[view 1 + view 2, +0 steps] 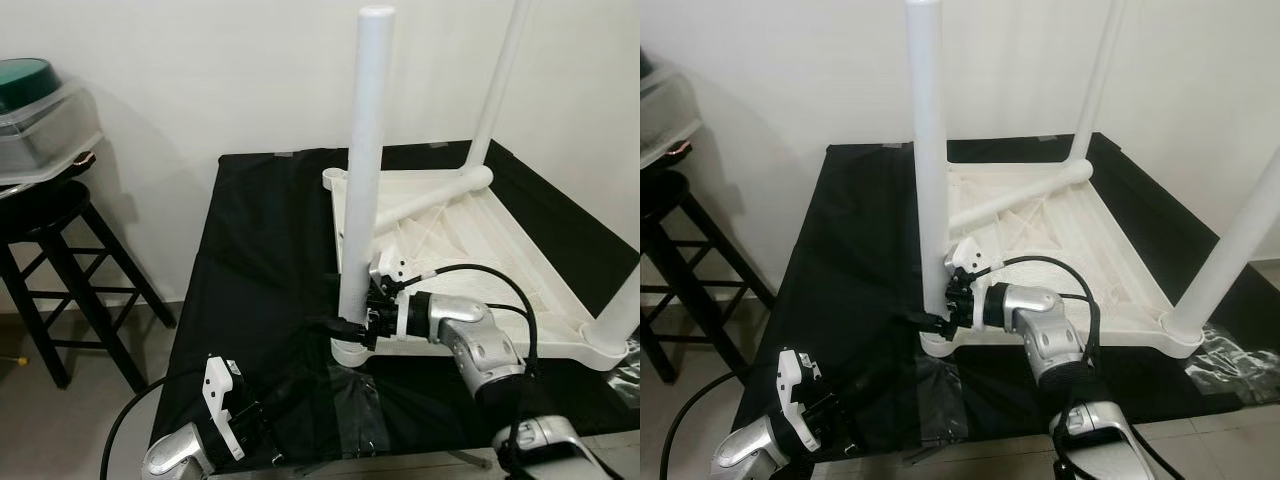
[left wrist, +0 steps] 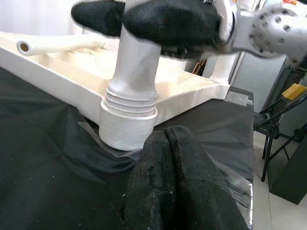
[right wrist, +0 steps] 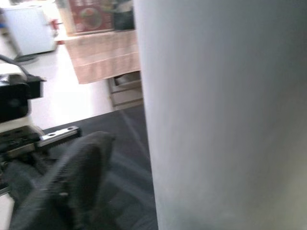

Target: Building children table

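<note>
Black-draped bench point(image 1: 250, 260) bears the upturned tabletop point(image 1: 480, 250) (white), right claw point(image 1: 352, 325) open around its near leg point(image 1: 362, 180).

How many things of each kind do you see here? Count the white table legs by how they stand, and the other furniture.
White plastic legs standing upright in the upturned table top: 3
White leg lying loose on it: 1
Black wooden stool: 1
Total: 5, plus the top
</note>
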`<state>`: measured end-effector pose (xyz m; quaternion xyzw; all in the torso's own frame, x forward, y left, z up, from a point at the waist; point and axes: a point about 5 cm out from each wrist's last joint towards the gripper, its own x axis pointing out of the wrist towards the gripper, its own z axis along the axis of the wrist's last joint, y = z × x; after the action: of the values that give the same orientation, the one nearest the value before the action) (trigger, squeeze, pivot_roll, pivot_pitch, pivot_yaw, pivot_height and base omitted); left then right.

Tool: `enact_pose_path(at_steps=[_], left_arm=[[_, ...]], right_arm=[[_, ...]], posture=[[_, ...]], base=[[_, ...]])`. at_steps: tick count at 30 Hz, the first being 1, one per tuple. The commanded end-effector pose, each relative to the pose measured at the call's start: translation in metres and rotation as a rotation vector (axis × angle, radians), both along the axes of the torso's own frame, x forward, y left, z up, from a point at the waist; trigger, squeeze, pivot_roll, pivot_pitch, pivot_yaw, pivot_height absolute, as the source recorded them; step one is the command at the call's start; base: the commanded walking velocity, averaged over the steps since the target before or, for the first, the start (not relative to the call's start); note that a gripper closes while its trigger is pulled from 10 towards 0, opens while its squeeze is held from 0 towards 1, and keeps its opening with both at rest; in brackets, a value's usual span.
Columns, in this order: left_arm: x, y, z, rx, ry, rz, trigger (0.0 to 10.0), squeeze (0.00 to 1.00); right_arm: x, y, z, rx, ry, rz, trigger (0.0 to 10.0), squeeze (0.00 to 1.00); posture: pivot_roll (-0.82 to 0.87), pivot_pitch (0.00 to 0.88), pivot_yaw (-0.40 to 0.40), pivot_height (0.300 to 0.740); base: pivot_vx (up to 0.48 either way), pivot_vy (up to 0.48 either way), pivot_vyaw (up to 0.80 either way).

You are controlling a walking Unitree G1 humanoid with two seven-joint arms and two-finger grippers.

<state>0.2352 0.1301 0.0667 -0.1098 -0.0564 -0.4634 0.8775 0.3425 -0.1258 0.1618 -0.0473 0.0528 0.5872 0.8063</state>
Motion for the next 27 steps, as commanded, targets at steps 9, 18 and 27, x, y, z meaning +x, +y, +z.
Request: enact_pose_path(at_steps=[9, 18, 27], left_arm=[[-0.004, 0.001, -0.003, 0.006, 0.006, 0.005, 10.0, 0.0], [-0.008, 0.002, -0.002, -0.004, 0.006, 0.01, 10.0, 0.0], [-0.009, 0.005, -0.002, 0.008, 0.016, -0.013, 10.0, 0.0]], right_arm=[[-0.006, -0.008, -0.01, 0.04, 0.05, 0.075, 0.0, 0.0], [-0.038, -0.01, -0.071, -0.042, 0.087, -0.54, 0.0, 0.0], [-0.081, -0.007, -0.103, -0.157, 0.214, -0.982, 0.0, 0.0]], posture=[[0.09, 0.0, -0.021, 0.74], [0.07, 0.0, -0.025, 0.74], [0.06, 0.0, -0.021, 0.74]], base=[[0.0, 0.0, 0.0], [0.0, 0.0, 0.0], [0.0, 0.0, 0.0]])
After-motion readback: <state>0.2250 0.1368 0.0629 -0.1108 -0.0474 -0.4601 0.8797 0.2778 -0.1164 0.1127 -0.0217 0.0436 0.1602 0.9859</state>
